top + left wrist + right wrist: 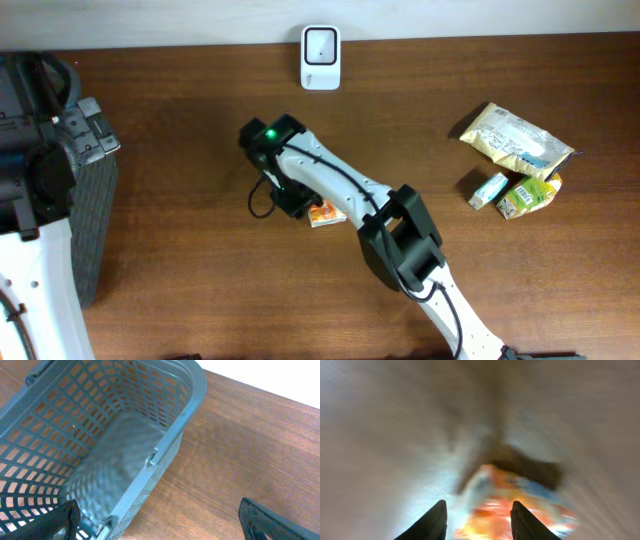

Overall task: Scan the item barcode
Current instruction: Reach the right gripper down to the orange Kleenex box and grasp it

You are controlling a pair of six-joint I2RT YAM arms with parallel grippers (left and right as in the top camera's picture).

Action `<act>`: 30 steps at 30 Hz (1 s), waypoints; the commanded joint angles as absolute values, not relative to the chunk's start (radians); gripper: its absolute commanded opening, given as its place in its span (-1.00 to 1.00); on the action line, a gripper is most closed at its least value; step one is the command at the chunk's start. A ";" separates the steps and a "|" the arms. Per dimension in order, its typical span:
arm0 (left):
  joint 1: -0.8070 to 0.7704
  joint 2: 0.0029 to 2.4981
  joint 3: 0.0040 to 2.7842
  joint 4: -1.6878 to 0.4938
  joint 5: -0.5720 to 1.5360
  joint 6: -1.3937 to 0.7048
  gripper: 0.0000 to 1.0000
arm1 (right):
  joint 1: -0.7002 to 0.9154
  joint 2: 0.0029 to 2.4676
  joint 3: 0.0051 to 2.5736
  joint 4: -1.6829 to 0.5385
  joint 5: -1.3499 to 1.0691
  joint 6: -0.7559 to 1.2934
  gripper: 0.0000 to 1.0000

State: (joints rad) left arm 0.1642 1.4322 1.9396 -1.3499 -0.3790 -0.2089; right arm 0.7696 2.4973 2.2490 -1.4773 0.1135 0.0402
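Since the right wrist view is one big smear, I honestly can't tell whether the right gripper (479,505) has actually clamped the orange packet (520,510) or is only straddling it. Its fingers show a gap with the orange wrapper between and beyond them, and that's all I can get. From overhead, the packet lies flat on the table (180,300) around the middle, partly tucked under the gripper and well apart from the white scanner (321,57) at the far edge. My worry is that a thin wrapper lying flat is easy to catch by one corner only. It could then slip out or swing on the lift and reach the scanner with the barcode facing wherever it likes. I can't see where the barcode is at all, so a blind presentation might just not read. The left gripper (159,510) is spread wide with nothing in it, hanging by the grey basket (192,400), so no backup from there if the packet drops. The other groceries (515,150) sit off to the right, out of the way.
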 commanded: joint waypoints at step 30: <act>0.168 1.428 1.946 -1.349 -0.389 -0.207 0.98 | 0.448 2.122 1.708 -1.174 -0.248 0.574 -0.48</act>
